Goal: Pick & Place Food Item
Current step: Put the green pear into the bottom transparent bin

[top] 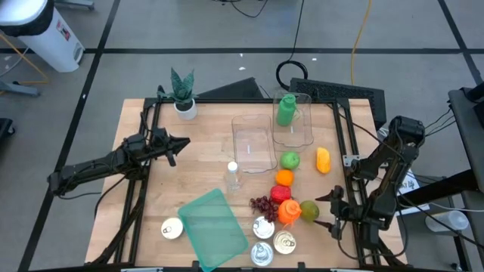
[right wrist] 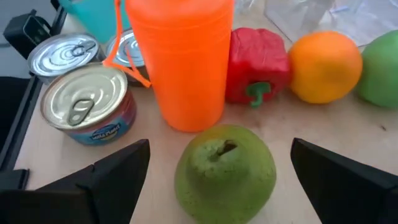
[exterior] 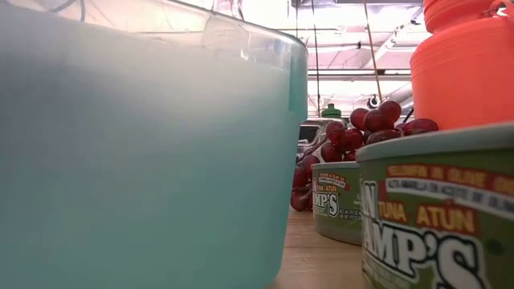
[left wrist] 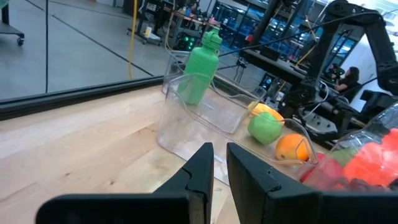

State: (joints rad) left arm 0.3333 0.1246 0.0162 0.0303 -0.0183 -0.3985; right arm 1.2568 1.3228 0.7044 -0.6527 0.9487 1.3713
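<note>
A green pear (top: pixel 308 210) stands on the wooden table beside an orange cup (top: pixel 287 211), also the pear (right wrist: pixel 224 171) in the right wrist view. My right gripper (top: pixel 327 210) is open above the table on the pear's right. In its wrist view the right gripper (right wrist: pixel 221 152) has one finger on each side of the pear, clear of it. My left gripper (top: pixel 178 145) hovers over the table's left part, slightly open and empty; its wrist view shows the left gripper (left wrist: pixel 221 165) facing two clear containers (left wrist: pixel 199 118).
Close to the pear are a red pepper (right wrist: pixel 256 65), an orange (right wrist: pixel 324 65), grapes (top: pixel 262 204) and several tuna cans (top: pixel 274 240). A teal bin (top: pixel 214 227) lies near the front edge. A green bottle (top: pixel 286 109) stands in a clear container; a green apple (top: pixel 290 160) and a plant (top: pixel 181 94) stand farther back.
</note>
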